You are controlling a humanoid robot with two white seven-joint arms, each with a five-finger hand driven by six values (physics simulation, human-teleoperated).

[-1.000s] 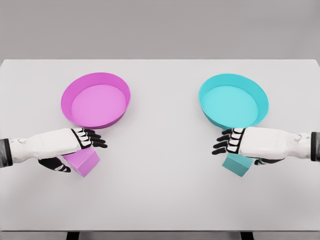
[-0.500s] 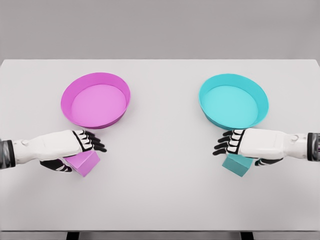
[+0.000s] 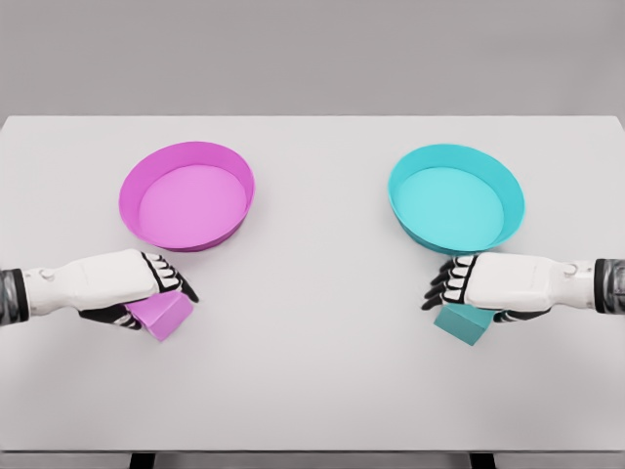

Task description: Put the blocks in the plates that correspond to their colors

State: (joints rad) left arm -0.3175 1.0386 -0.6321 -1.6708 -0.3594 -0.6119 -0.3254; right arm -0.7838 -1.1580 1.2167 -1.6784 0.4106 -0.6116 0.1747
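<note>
A magenta block (image 3: 164, 319) lies on the white table in front of the magenta plate (image 3: 130, 188). My left hand (image 3: 156, 299) lies over it, fingers curled down across its top and thumb against its left side. On the other side, a teal block (image 3: 469, 325) sits just in front of the teal plate (image 3: 515, 198). My right hand (image 3: 459, 301) covers its upper part, with fingers bent down over it and the thumb behind. Both blocks rest on the table. Both plates hold nothing.
The white table (image 3: 312, 371) spans the view, with its front edge near the bottom and its back edge above the plates. Dark table legs (image 3: 143, 460) show below the front edge.
Both hands sank slightly and stayed over the blocks. Their fingers went from spread to curled over the blocks. The blocks and plates stayed put.
</note>
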